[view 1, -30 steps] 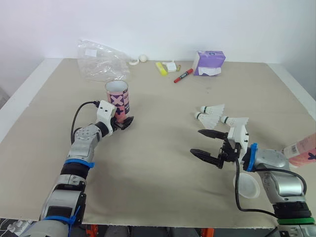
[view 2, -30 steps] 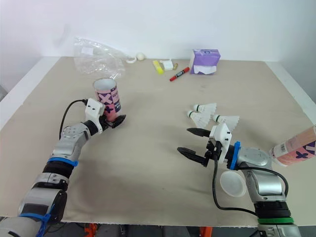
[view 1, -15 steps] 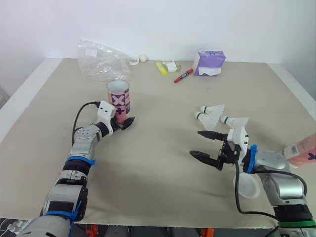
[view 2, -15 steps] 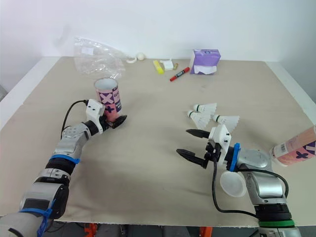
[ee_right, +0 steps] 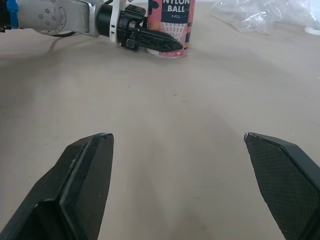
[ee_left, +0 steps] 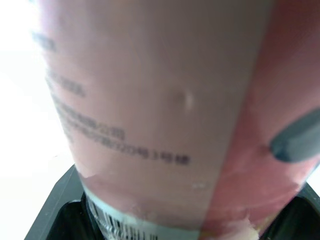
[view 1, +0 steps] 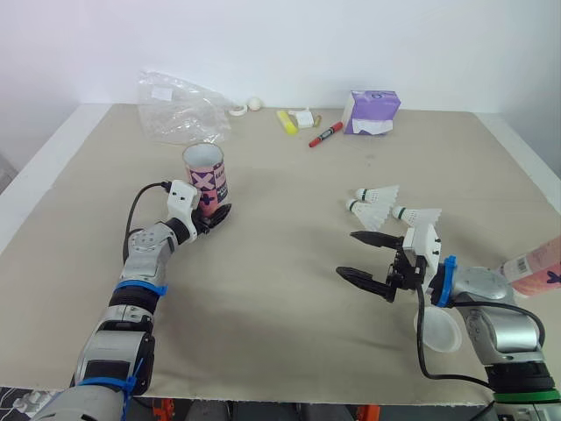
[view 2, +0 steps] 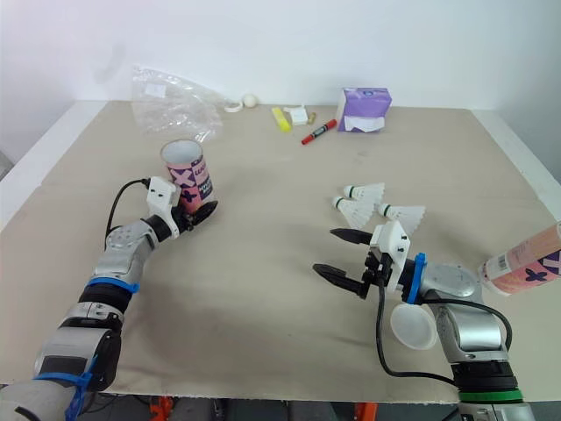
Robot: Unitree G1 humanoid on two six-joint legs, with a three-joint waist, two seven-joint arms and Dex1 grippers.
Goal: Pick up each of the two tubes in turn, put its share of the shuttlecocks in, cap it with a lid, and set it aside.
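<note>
A pink open-topped tube (view 1: 207,178) stands on the table's left side, leaning slightly. My left gripper (view 1: 213,215) is shut on its base; the label (ee_left: 160,115) sits right between that gripper's fingers. My right gripper (view 1: 347,253) hovers open and empty at the right, pointing toward the tube (ee_right: 172,20). Three white shuttlecocks (view 1: 377,194), (view 1: 368,213), (view 1: 416,215) lie just beyond it. A second pink tube (view 1: 535,263) lies on its side at the right edge. A white lid (view 1: 438,331) rests beside my right forearm.
Along the far edge lie a crumpled clear plastic bag (view 1: 180,110), a purple tissue box (view 1: 372,112), a red marker (view 1: 325,134), a yellow item (view 1: 287,122) and a small ball (view 1: 254,103). Bare table stretches between the two arms.
My left gripper and the tube in it have shifted slightly left, and the tube now leans a little. The right gripper has stayed put and open.
</note>
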